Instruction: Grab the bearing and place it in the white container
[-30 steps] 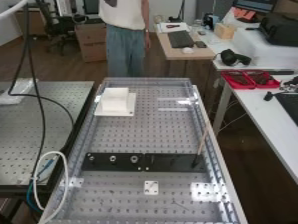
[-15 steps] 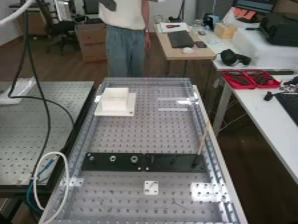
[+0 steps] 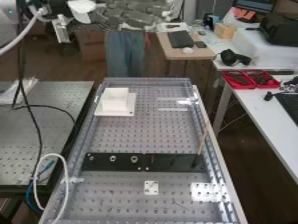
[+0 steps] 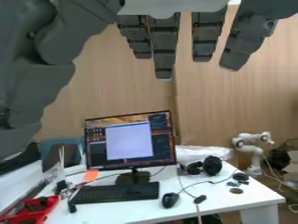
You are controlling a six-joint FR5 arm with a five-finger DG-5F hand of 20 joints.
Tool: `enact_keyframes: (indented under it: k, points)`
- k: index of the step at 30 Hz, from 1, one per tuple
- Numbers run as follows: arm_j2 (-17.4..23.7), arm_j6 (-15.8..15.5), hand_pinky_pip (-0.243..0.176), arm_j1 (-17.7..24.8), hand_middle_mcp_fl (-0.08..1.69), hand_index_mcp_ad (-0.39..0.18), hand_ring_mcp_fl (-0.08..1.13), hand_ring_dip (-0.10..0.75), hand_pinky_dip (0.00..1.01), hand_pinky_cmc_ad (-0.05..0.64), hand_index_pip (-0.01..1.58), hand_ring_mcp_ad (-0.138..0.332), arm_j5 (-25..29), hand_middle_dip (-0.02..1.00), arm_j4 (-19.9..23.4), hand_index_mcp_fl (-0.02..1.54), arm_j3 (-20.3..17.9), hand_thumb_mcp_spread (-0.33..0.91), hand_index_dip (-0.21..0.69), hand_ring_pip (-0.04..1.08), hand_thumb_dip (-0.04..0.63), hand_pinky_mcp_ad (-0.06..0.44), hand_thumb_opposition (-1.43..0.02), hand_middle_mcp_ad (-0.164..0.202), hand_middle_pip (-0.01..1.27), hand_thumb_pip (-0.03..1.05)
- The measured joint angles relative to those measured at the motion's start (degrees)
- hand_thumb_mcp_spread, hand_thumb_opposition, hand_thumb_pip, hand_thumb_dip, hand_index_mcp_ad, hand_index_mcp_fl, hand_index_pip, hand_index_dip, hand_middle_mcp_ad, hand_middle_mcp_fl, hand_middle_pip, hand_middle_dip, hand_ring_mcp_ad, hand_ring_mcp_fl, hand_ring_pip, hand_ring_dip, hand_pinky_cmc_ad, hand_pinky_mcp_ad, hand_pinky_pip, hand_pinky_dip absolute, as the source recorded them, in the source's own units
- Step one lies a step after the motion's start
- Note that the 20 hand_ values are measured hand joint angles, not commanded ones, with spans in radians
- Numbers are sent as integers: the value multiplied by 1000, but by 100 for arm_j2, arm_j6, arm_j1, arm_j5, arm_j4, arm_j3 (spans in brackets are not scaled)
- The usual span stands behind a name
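Observation:
The hand (image 3: 136, 14) is at the top of the high view, above the far end of the perforated bench, with its fingers extended and nothing seen in them. In the wrist view the hand (image 4: 163, 47) hangs with straight, spread fingers and the thumb off to one side. Small ring-shaped bearings, one of them a bearing (image 3: 134, 159), sit on the black plate (image 3: 173, 162) across the bench. The white container (image 3: 115, 101) stands on a white base near the bench's far left corner.
A thin rod (image 3: 203, 140) rises from the black plate's right end. A small white plate (image 3: 151, 187) lies nearer. Cables (image 3: 65, 185) hang along the left edge. Red trays (image 3: 250, 79) sit on the right-hand desk.
The arm and hand have come into the high view from the upper left, across the top. The bearings, black plate and white container have not moved.

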Motion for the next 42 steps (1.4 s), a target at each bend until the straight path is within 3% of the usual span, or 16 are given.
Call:
enact_keyframes:
  k: [3,6,13,22,28,33,42]
  points:
    - [8,-161,-89,69,223,54,14,12,188,363,87,223,222,176,222,56,-233,356,80,96,30,279,-681,106,152,239]
    - [-33,-189,-89,106,340,51,14,24,188,367,87,208,406,211,423,141,-438,384,80,101,66,281,-682,103,154,304]
    - [-240,146,-89,81,478,42,19,58,188,363,89,194,688,304,800,325,-806,419,77,101,115,278,-717,103,148,407]
    - [-731,551,-75,-78,405,37,14,70,192,363,89,185,1111,319,1329,358,-1180,433,120,98,159,278,-756,105,126,407]
    - [-1021,594,-59,-214,396,12,14,77,194,363,106,176,1166,319,1690,311,-1336,433,169,105,176,281,-756,101,126,407]
    - [-1372,719,-58,-434,354,0,14,87,188,363,246,176,1020,319,2046,304,-1452,433,187,99,176,281,-756,99,127,408]
    - [-1722,712,-42,-632,347,-12,12,87,192,363,658,176,879,319,2561,175,-1638,449,180,101,176,279,-757,99,127,459]
